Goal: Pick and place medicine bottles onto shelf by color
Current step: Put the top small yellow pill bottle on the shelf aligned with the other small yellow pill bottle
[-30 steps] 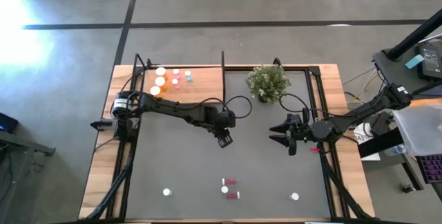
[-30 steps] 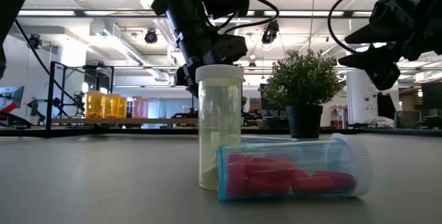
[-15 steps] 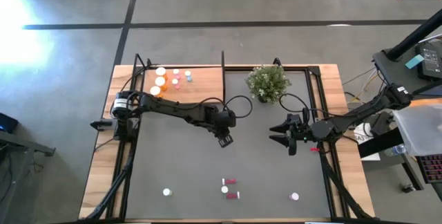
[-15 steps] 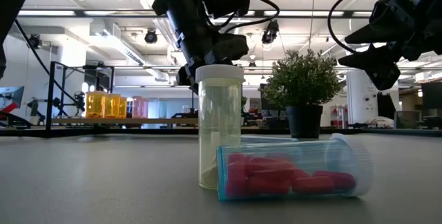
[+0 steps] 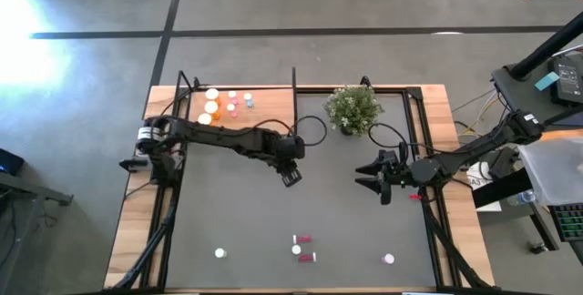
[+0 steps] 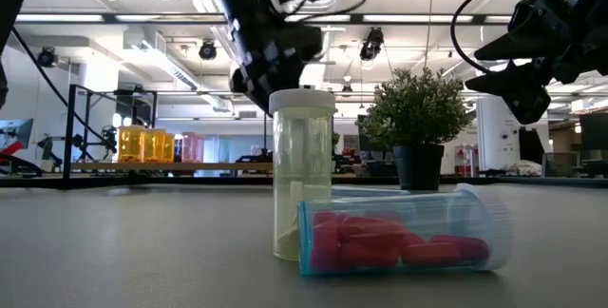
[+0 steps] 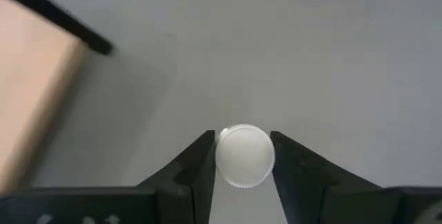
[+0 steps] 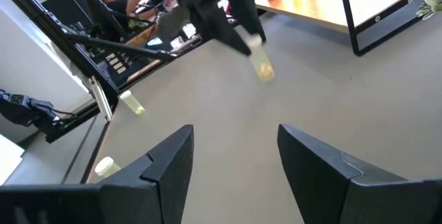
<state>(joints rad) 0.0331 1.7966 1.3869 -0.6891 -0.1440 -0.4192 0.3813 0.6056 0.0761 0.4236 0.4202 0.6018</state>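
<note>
High view: three orange bottles [image 5: 209, 106] on shelf [image 5: 269, 113] (upright).

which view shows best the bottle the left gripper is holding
The left wrist view: the bottle's white cap sits between the left gripper's fingers. The right wrist view shows its yellowish body far off; high and low views hide it.

Definitely a robotics lab or big open workshop hall, not anyone's home. The floor [image 5: 364, 4] is bare polished concrete with dark tape lines across it. In the low view the ceiling [image 6: 142, 13] is high, with long strip lights, exposed ducts and hanging cables. Beyond the table's [image 5: 127, 240] far edge there are metal frame racks [image 6: 90, 123] and more workbenches. Past the table's right edge sits equipment with loose wiring [image 5: 478, 117].
</note>
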